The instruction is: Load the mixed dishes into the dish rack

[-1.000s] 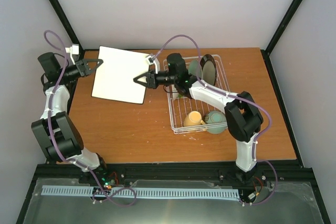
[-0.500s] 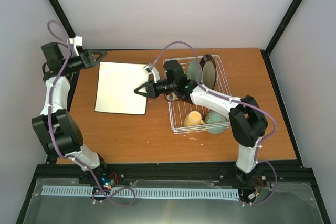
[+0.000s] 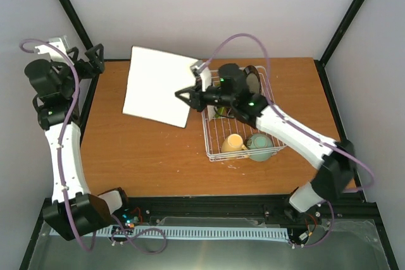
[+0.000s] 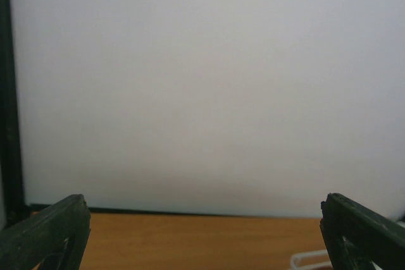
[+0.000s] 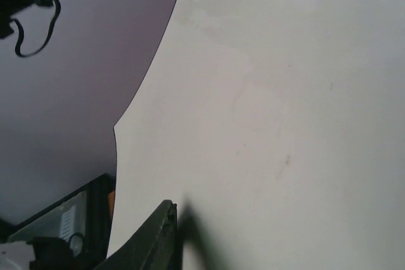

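Lifted higher, white square plate [image 3: 158,90]; dish rack [image 3: 217,132] holds yellow mug [image 3: 233,143].

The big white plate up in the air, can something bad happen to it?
Maybe. Only the right gripper pinches the white square plate, at one edge, while the left gripper stands open, far off, so it might slip or tilt and drop. The dish rack holds a dark-rimmed plate and a yellow mug, so the big plate could knock them going in.
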Tool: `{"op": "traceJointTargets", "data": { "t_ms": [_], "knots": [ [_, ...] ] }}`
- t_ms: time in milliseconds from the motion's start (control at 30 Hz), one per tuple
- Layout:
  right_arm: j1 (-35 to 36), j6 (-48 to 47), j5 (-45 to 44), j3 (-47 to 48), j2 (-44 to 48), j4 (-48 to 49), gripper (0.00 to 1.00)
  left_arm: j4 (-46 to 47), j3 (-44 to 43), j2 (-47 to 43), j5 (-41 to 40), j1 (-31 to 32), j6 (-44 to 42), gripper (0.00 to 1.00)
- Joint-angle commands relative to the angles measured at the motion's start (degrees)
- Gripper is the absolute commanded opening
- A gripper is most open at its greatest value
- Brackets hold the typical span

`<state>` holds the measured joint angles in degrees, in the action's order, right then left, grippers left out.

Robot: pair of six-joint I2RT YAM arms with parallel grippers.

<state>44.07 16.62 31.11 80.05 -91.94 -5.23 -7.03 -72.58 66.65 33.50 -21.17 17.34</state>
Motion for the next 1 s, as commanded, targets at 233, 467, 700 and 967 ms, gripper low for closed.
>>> {"op": "traceJointTargets", "data": {
  "t_ms": [233, 467, 700, 967],
  "knots": [
    [-0.2, -16.8, -52.2, -12.8, 30.5, 12.7, 0.03, 1.6, 7.4, -0.7, -6.4, -0.6, -2.9, 1.0],
    [-0.7, -20.4, -72.0, -26.7, 43.9, 23.7, 0.03, 1.8, 9.1, 1.0, -3.8, -0.6, -2.8, 1.0],
    [-0.8, -30.2, -82.7, -35.5, 51.1, 40.0, 0.03, 1.1, 9.6, 3.2, -0.3, -0.6, -2.5, 1.0],
    [-6.7, -27.6, -86.3, -38.3, 50.9, 40.0, 0.03, 1.3, 10.8, 3.6, 0.3, -0.6, -2.4, 1.0]
  ]
}}
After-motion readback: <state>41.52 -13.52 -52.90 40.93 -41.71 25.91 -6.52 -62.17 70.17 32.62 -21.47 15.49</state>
